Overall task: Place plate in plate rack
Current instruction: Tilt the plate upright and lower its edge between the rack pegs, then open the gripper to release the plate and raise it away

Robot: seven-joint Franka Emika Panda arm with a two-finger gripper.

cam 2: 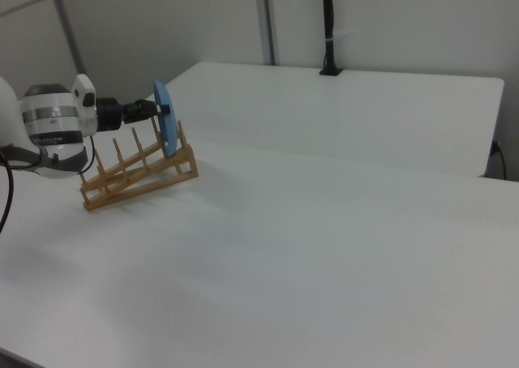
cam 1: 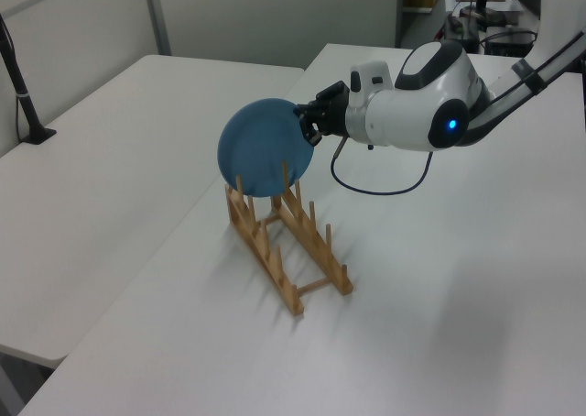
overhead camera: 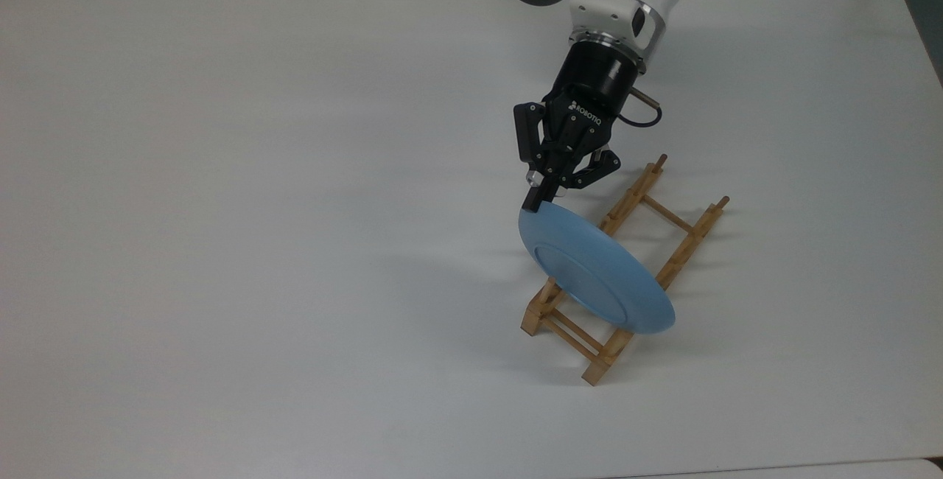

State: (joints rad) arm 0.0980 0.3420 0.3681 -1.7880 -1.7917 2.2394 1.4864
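The light-blue plate (overhead camera: pixel 595 273) stands on edge, its foot ring facing the top view's lower left. My gripper (overhead camera: pixel 534 201) is shut on the plate's upper rim. The plate (cam 1: pixel 259 147) has its lower edge down among the upright pegs at the far end of the wooden plate rack (cam 1: pixel 286 239) in the left view. In the right view the plate (cam 2: pixel 166 129) is nearly upright over the rack (cam 2: pixel 138 175), with the gripper (cam 2: pixel 156 109) at its rim on the right view's left. Whether the plate rests on the rails I cannot tell.
The rack (overhead camera: pixel 667 214) lies diagonally on a white table (overhead camera: pixel 258 206). A black pole base (cam 1: pixel 37 134) stands at the left view's far left edge. A black cable (cam 1: pixel 375 182) loops from the wrist above the table.
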